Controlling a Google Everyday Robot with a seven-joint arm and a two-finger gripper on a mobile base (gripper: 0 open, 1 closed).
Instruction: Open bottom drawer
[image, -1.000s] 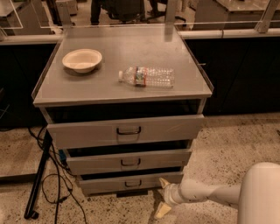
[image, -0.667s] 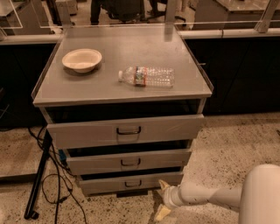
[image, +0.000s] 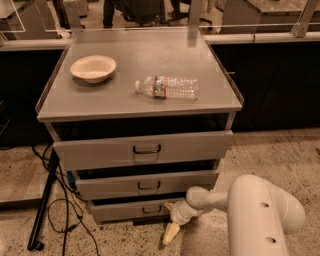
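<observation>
A grey metal cabinet has three drawers stacked, each pulled out a little. The bottom drawer (image: 127, 210) is the narrowest, with a small dark loop handle (image: 151, 209) at its centre. My white arm reaches in from the lower right. My gripper (image: 170, 221) hangs just right of the handle, in front of the bottom drawer's right part, with a pale fingertip (image: 170, 234) pointing down toward the floor. I cannot see it touching the handle.
On the cabinet top (image: 125, 100) lie a cream bowl (image: 93, 68) and a plastic water bottle (image: 167, 87) on its side. A black stand leg (image: 42, 205) and cables (image: 67, 210) lie on the speckled floor at the cabinet's left. Dark cabinets stand behind.
The arm and gripper have shifted slightly left toward the bottom drawer's handle. The drawers have not visibly moved.
</observation>
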